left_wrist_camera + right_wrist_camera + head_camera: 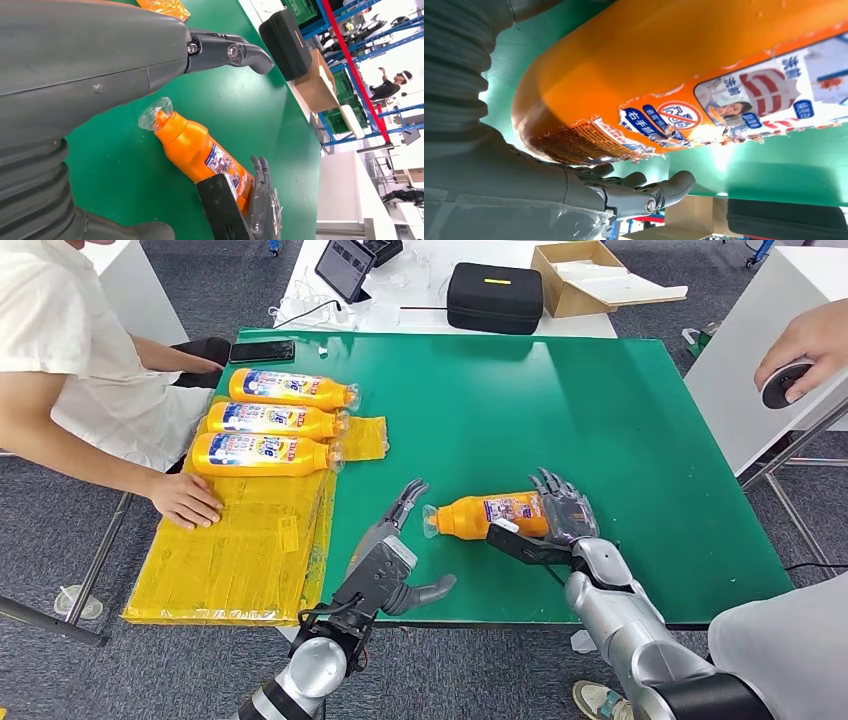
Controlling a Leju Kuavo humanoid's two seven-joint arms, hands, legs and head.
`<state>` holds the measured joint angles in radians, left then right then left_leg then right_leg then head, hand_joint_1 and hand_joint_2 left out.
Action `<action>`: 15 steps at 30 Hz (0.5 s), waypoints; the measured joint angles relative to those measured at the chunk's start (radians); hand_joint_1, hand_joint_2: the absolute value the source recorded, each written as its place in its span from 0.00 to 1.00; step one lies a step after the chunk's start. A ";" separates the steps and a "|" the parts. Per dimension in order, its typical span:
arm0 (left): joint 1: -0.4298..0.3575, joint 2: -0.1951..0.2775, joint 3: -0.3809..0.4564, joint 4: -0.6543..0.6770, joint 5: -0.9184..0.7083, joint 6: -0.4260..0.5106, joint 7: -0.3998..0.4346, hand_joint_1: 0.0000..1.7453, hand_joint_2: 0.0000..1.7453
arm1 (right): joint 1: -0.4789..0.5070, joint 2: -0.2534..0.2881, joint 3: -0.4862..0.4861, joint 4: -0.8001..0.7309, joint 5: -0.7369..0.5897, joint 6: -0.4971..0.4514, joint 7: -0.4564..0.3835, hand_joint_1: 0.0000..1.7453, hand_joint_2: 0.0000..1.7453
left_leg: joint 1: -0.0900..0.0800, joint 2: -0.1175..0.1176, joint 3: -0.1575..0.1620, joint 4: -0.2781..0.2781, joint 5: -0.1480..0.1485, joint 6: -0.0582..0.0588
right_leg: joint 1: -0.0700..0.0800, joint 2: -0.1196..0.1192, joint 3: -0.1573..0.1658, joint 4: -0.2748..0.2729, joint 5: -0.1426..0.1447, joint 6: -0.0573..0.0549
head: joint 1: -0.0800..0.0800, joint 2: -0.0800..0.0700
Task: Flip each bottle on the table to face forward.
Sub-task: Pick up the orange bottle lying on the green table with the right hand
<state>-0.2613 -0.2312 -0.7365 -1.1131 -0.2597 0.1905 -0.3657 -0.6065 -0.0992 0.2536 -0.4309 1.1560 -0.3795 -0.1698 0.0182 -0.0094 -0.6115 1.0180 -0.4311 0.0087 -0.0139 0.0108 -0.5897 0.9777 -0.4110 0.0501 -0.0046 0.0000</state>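
Right hand [562, 512]: open around the base end of the bottle [487, 515], thumb on the near side and fingers spread over the far side; the grasp does not look closed on it, though the hand hides the bottle's bottom in the head view.
Left hand [395, 558]: empty, fingers spread and reaching toward the bottle's cap without touching it.
Bottle: lying on its side on the green table [620, 420], near the front edge, cap pointing toward the left hand; label torn and partly peeled, its print large enough to read in the right wrist view.
Three bottles [275, 420]: lying in a row on the yellow sheet [250, 540] at the table's left, caps toward the middle.
Person's hand [185, 500]: flat on the sheet, the arm cut off by the frame.
Black case [493, 297]: on the white table beyond.
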 joint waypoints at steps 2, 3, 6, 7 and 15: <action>0.000 0.000 -0.001 0.000 0.001 -0.002 -0.001 0.00 1.00 | -0.003 0.000 0.005 0.002 0.010 0.016 0.006 0.00 1.00 | 0.000 0.000 0.001 0.000 0.000 0.000 | 0.000 0.000 0.001 0.000 0.000 0.000 | 0.000 0.000; 0.000 0.000 -0.002 0.000 0.001 -0.003 -0.001 0.00 1.00 | -0.006 0.000 0.008 0.004 0.017 0.024 0.011 0.25 1.00 | 0.000 0.000 0.002 0.000 0.000 0.000 | 0.000 0.000 0.001 0.000 0.000 0.000 | 0.000 0.000; -0.001 0.000 -0.006 0.000 0.005 -0.007 -0.004 0.00 1.00 | -0.011 -0.002 0.023 0.009 0.037 0.046 0.018 1.00 1.00 | 0.000 0.001 0.004 0.000 0.000 0.000 | 0.000 0.000 0.003 -0.001 0.000 0.000 | 0.000 0.000; -0.002 0.000 -0.007 0.000 0.007 -0.011 -0.006 0.00 1.00 | -0.011 -0.005 0.028 0.011 0.041 0.060 0.006 1.00 1.00 | 0.000 0.001 0.005 0.000 0.000 0.000 | 0.000 0.000 0.003 -0.001 0.000 0.000 | 0.000 0.000; -0.027 -0.007 -0.026 0.024 0.042 -0.055 -0.039 0.00 1.00 | -0.042 -0.069 0.077 0.038 0.003 0.320 -0.293 1.00 1.00 | 0.000 0.002 0.019 0.000 -0.005 0.000 | 0.000 0.001 0.010 -0.002 -0.001 0.000 | 0.000 0.000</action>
<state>-0.2885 -0.2385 -0.7624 -1.0894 -0.2177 0.1351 -0.4050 -0.6488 -0.1682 0.3309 -0.3932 1.1592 -0.0595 -0.4625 0.0183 -0.0079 -0.5926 1.0178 -0.4361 0.0086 -0.0135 0.0115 -0.5794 0.9754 -0.4120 0.0496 -0.0041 0.0001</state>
